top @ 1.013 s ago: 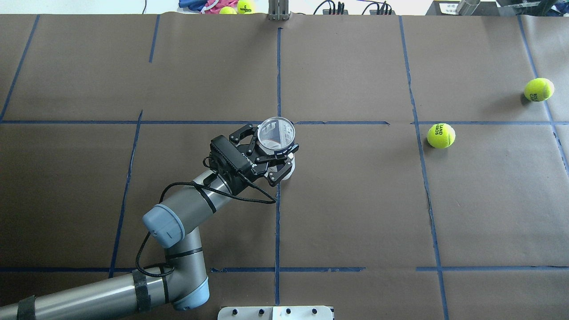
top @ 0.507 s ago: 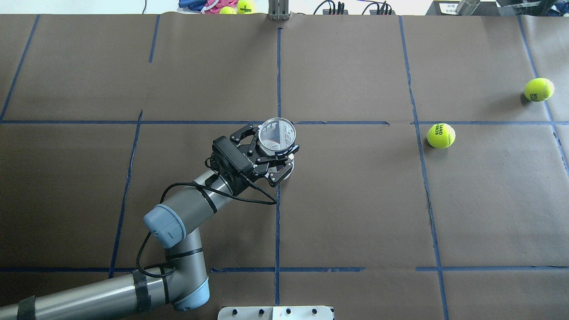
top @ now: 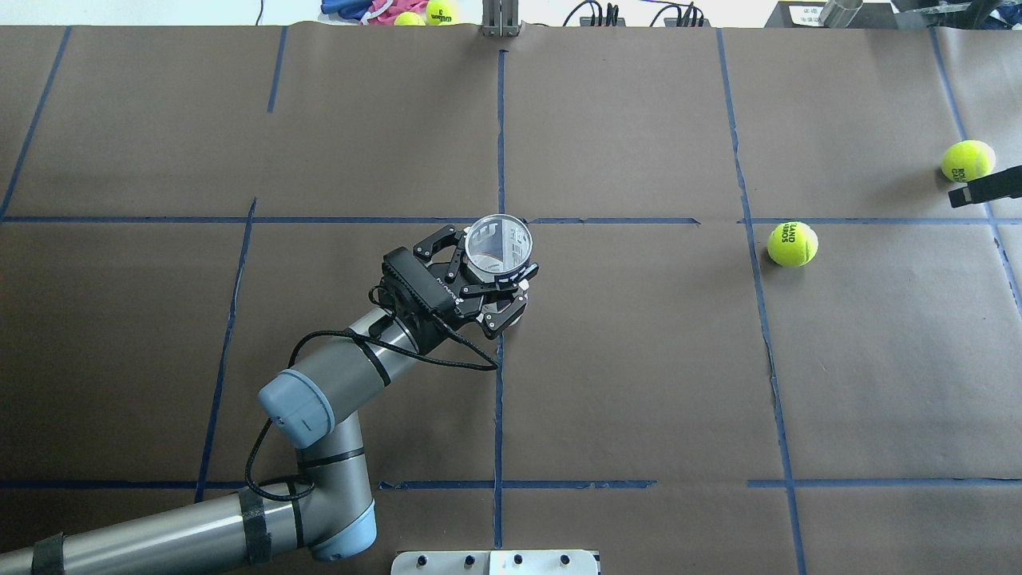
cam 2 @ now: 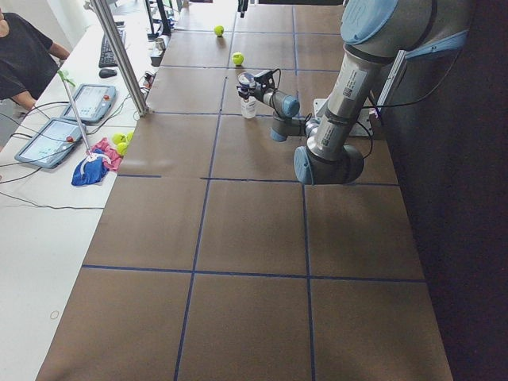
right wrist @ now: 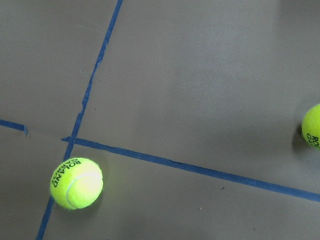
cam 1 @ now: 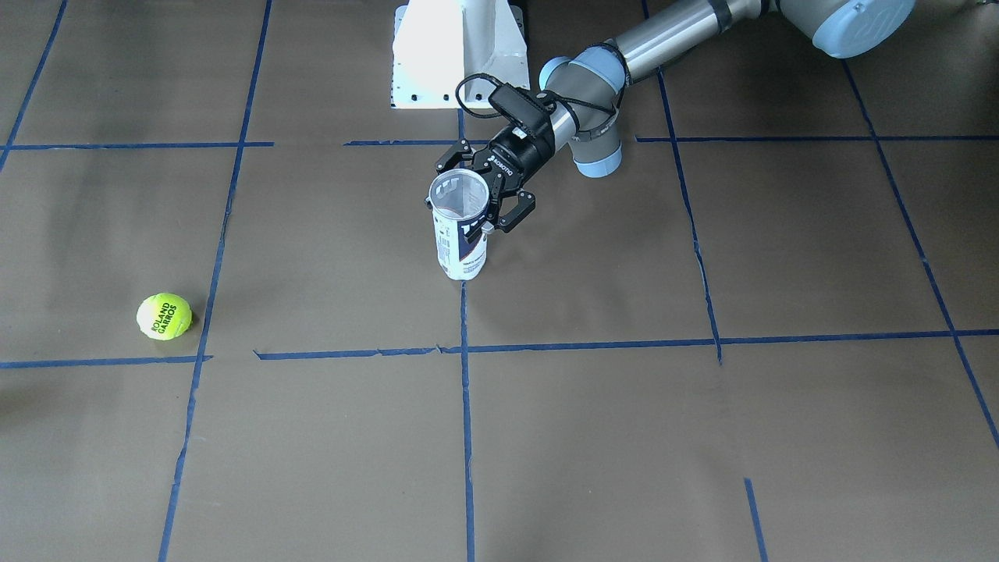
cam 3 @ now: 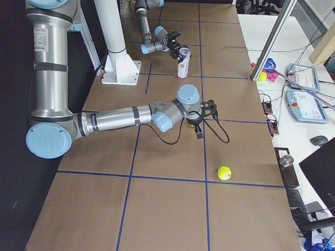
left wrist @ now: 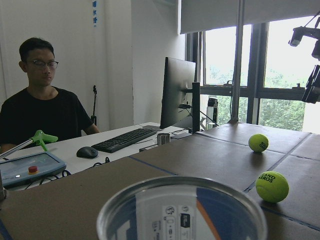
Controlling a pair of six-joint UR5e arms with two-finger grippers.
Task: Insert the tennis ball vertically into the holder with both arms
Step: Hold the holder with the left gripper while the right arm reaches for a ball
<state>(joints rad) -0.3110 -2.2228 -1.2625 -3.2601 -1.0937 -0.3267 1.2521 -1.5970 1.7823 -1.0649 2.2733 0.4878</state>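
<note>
The holder (top: 499, 243), a clear Wilson can with a white and navy label, stands upright and open-topped at the table's middle, also in the front-facing view (cam 1: 460, 234). My left gripper (top: 489, 275) is shut around its upper body from the robot's side. Its rim fills the bottom of the left wrist view (left wrist: 182, 210). One tennis ball (top: 792, 243) lies to the right of the holder, a second ball (top: 968, 160) near the far right edge. Only a black tip of my right gripper (top: 986, 186) shows, just below the second ball; I cannot tell if it is open. The right wrist view shows both balls (right wrist: 76, 183), no fingers.
The white pedestal base (cam 1: 456, 55) stands at the robot's side. Two more yellow balls and a cloth (top: 383, 9) lie off the table's far edge. An operator (left wrist: 42, 107) sits at a desk beyond the far edge, with keyboard and monitor.
A black tip of my right gripper has come into the overhead view at the right edge. My left gripper and the holder have barely moved.
</note>
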